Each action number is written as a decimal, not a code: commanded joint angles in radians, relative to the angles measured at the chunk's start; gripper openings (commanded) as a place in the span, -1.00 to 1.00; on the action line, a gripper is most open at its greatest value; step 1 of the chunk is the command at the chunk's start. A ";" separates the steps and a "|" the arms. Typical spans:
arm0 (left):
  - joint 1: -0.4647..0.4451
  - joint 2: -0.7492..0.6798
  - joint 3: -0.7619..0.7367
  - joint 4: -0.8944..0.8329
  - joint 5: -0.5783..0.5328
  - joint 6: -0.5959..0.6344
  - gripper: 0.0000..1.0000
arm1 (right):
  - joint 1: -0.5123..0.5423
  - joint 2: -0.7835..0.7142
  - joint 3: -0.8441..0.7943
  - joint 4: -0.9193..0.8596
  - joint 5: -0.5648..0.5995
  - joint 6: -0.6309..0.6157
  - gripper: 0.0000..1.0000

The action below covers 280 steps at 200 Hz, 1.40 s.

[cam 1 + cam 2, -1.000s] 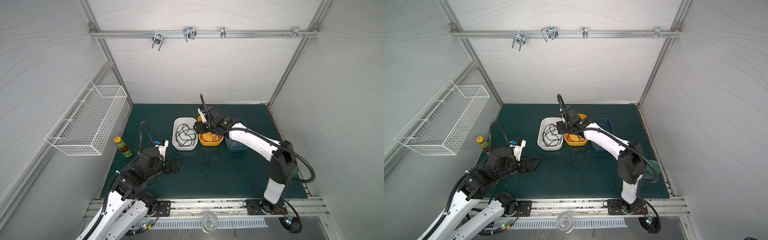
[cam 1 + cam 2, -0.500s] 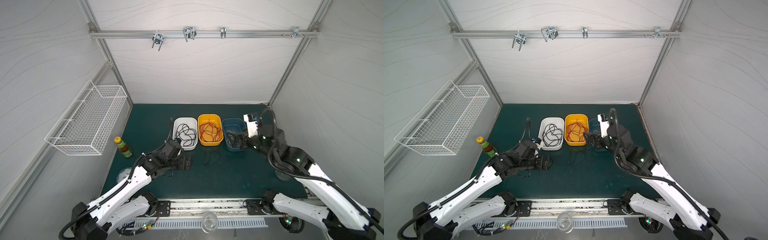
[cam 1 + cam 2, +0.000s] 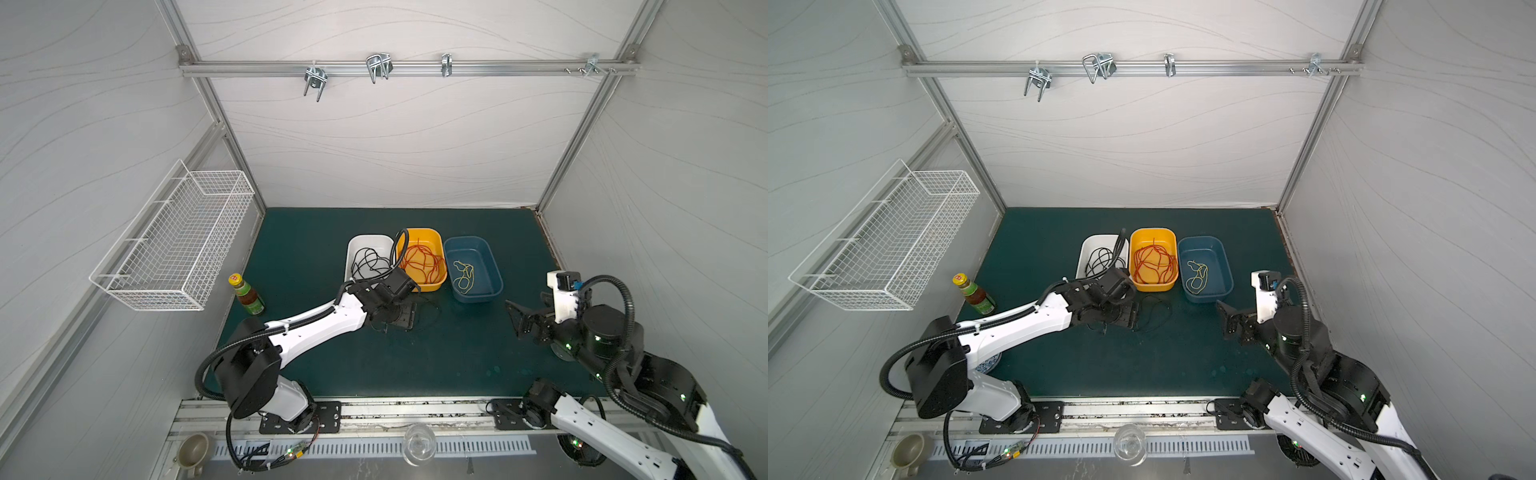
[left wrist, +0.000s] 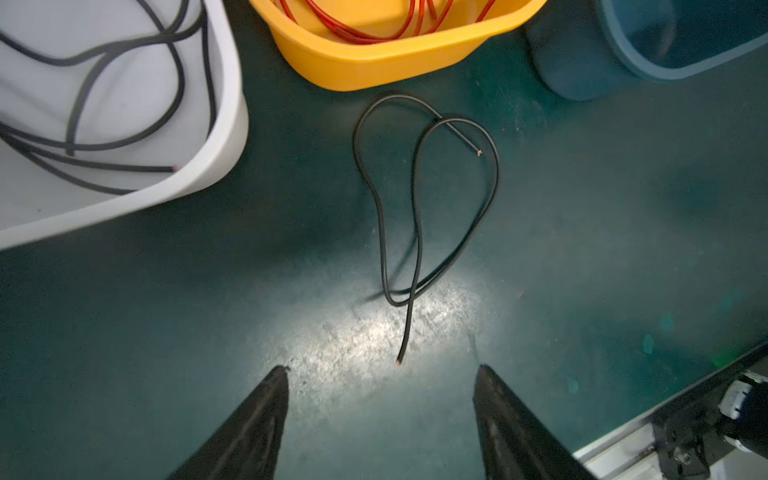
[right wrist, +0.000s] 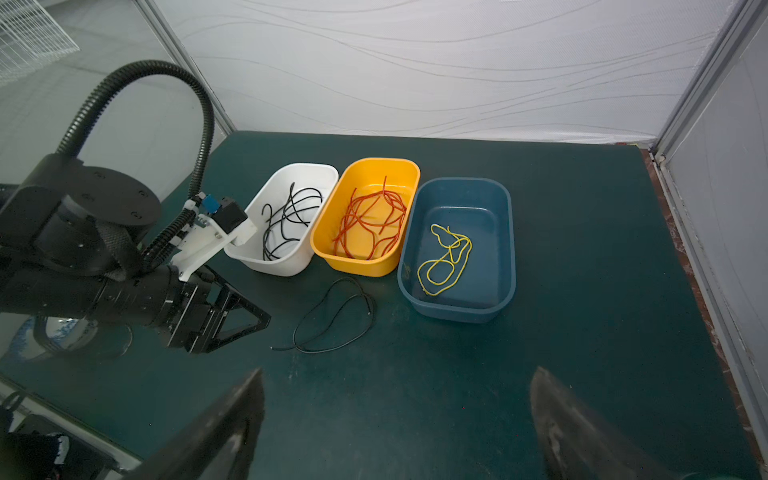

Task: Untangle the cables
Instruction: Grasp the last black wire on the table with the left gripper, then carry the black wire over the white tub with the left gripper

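One loose black cable (image 4: pixel 417 208) lies looped on the green mat in front of the yellow bin, also seen in a top view (image 3: pixel 1170 313) and in the right wrist view (image 5: pixel 332 349). My left gripper (image 4: pixel 382 368) is low over the mat, open. The cable's near end lies just beyond the fingertips, and nothing sits between them. Black cables (image 3: pixel 368 262) lie in the white bin, red cables (image 3: pixel 419 262) in the yellow bin, a pale yellow cable (image 3: pixel 463 276) in the blue bin. My right gripper (image 5: pixel 399 370) hangs open and empty at the right, away from the bins (image 3: pixel 519 320).
The white bin (image 3: pixel 370 237), yellow bin (image 3: pixel 419 230) and blue bin (image 3: pixel 467 239) stand side by side mid-mat. A sauce bottle (image 3: pixel 246 296) stands at the left edge below a wire basket (image 3: pixel 174 245). A glass (image 3: pixel 419 444) and a cup (image 3: pixel 193 449) sit on the front rail.
My left arm has reached forward to the loose black cable and its jaws have narrowed a little. My right arm has drawn back from the yellow bin to the right side, its jaws now wide.
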 commanded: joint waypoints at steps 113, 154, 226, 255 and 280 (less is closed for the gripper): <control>-0.022 0.301 0.160 0.057 -0.035 -0.004 -0.02 | 0.005 -0.173 -0.125 0.018 -0.031 -0.004 0.98; -0.021 0.348 0.170 0.045 -0.061 0.000 -0.13 | 0.005 -0.183 -0.132 0.024 -0.041 -0.011 0.98; -0.022 0.423 0.223 -0.002 -0.118 0.035 -0.62 | 0.005 -0.221 -0.145 0.039 -0.046 -0.022 0.98; -0.021 0.409 0.229 -0.015 -0.140 0.042 -0.98 | 0.005 -0.225 -0.147 0.041 -0.049 -0.026 0.98; -0.023 0.374 0.230 -0.038 -0.122 0.045 -1.00 | 0.005 -0.228 -0.149 0.042 -0.049 -0.028 0.98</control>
